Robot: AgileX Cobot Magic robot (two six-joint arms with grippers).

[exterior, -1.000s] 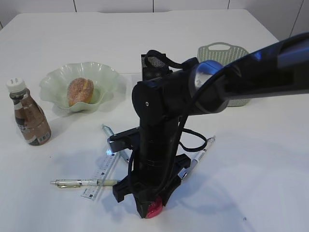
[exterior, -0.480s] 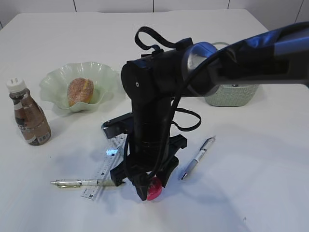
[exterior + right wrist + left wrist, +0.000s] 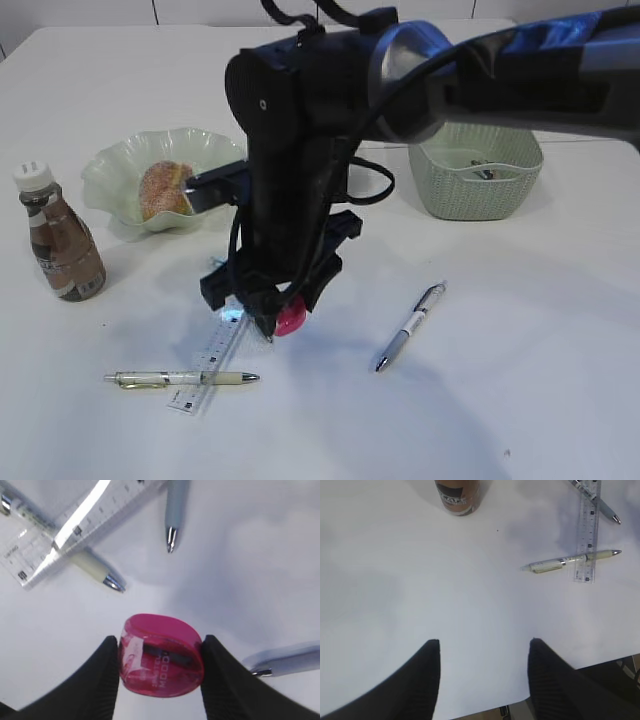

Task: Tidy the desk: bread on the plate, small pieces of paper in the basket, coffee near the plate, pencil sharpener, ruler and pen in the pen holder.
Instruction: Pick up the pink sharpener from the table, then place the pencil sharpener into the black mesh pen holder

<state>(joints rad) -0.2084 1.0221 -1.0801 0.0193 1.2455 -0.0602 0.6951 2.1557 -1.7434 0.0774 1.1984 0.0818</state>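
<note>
My right gripper (image 3: pixel 275 322) (image 3: pixel 159 638) is shut on the pink pencil sharpener (image 3: pixel 291 320) (image 3: pixel 161 655), holding it just above the desk (image 3: pixel 500 400) beside the clear ruler (image 3: pixel 212 362) (image 3: pixel 75 525). A pale pen (image 3: pixel 180 378) lies across the ruler's near end. A silver pen (image 3: pixel 410 327) lies to the right. The bread (image 3: pixel 165 190) sits in the ruffled green plate (image 3: pixel 105 170), with the coffee (image 3: pixel 62 250) to its left. The basket (image 3: pixel 475 180) stands at the back right. My right arm hides the pen holder. My left gripper (image 3: pixel 484 641) is open and empty over bare desk.
A third, grey pen (image 3: pixel 172 510) (image 3: pixel 600 502) lies by the ruler's far end, under my right arm. The desk's front edge (image 3: pixel 520 702) runs just below my left gripper. Something small and dark lies inside the basket; I cannot tell what.
My right arm has carried the pink sharpener up and toward the back left, uncovering the silver pen and the basket and now covering the pen holder.
</note>
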